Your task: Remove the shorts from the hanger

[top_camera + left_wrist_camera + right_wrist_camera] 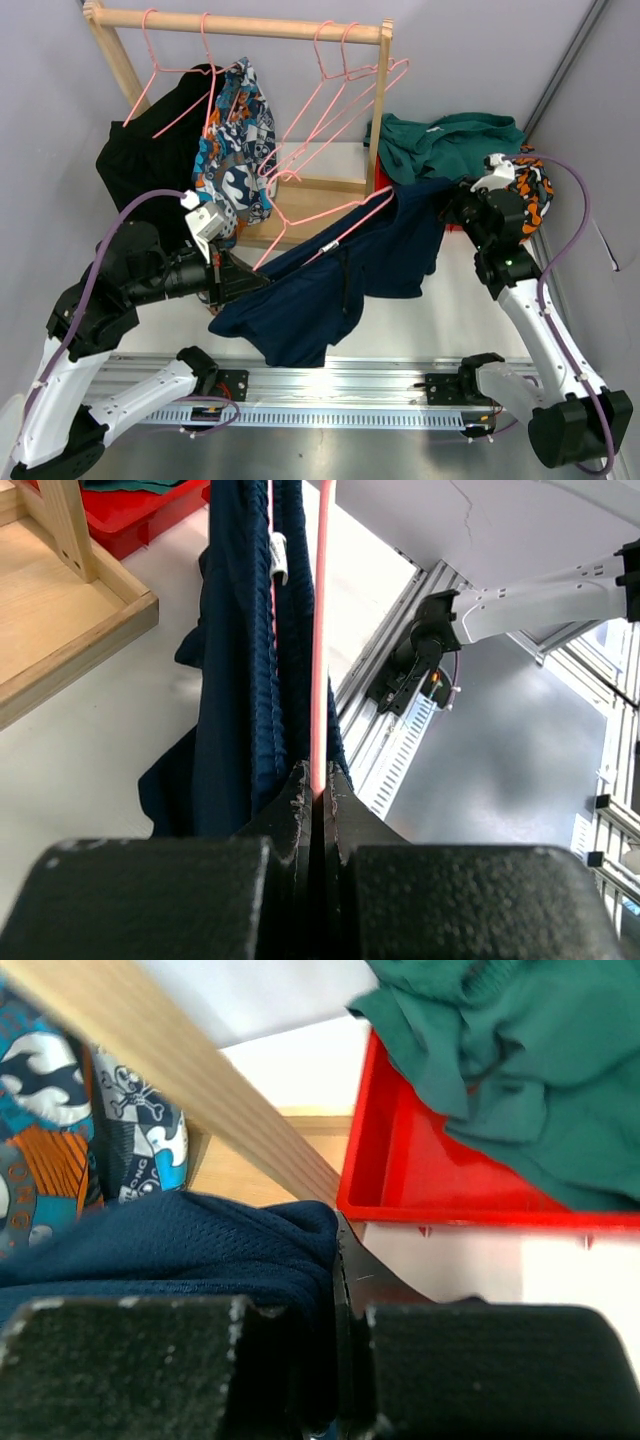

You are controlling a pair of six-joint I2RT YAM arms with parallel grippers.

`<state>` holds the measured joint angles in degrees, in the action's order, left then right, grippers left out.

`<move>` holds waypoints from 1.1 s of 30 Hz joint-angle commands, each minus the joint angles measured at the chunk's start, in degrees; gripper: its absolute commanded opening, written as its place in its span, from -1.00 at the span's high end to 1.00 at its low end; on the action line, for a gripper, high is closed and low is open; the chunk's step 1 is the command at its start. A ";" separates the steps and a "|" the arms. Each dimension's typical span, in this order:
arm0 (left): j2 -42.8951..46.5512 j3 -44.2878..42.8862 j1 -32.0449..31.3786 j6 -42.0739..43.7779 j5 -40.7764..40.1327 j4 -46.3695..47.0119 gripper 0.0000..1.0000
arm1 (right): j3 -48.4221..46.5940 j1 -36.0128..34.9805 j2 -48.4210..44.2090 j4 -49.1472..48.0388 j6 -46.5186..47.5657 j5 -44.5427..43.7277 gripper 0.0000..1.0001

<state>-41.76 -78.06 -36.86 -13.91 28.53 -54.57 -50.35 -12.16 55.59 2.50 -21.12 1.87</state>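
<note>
Two grips matter now: your left pincer is clamped on the pink hanger, and your right pincer pinches the navy shorts, which hang stretched between them above the tabletop. Pull too far sideways and the waistband may snag the wire, or the thin wire may slip free. Folds hide where the fabric sits on the hanger.

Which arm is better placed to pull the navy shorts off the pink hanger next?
Right, most likely. The right tool is clamped on the navy shorts, so it can draw the fabric away. The left tool is pinching the pink hanger wire and looks better suited to holding it steady.
</note>
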 commanded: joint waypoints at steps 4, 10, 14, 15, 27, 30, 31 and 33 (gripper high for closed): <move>3.61 -3.58 -0.84 0.02 1.88 -2.91 1.00 | -1.69 14.18 2.77 3.04 -3.58 -8.20 1.00; 1.86 -4.82 -0.84 0.46 0.39 -3.35 1.00 | 0.60 14.01 1.36 2.33 -4.27 -4.61 1.00; 0.19 -5.52 -0.84 0.20 -3.12 -1.69 1.00 | 5.68 8.06 -3.90 -5.89 -0.61 10.05 1.00; -0.95 -5.70 -0.84 -0.15 -6.18 -1.16 1.00 | 6.92 1.68 -7.31 -7.32 0.72 12.35 1.00; -0.79 -12.37 -0.84 -1.82 -31.25 -3.79 1.00 | -2.71 -25.63 -14.55 0.75 12.42 -6.40 1.00; -0.08 -14.22 -0.84 -1.65 -35.21 -7.57 1.00 | -8.34 -24.84 -8.85 2.42 14.97 -21.30 1.00; 0.10 -13.96 -0.84 -1.64 -36.34 -8.36 1.00 | -12.37 -24.32 -6.92 2.51 15.58 -24.86 1.00; -0.08 -13.09 -0.84 -1.65 -38.81 -8.98 1.00 | -16.52 -19.50 0.02 1.72 16.82 -29.27 1.00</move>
<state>-41.69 -90.28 -37.39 -15.46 -3.70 -61.28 -59.99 -35.97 49.60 6.98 -8.08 -10.92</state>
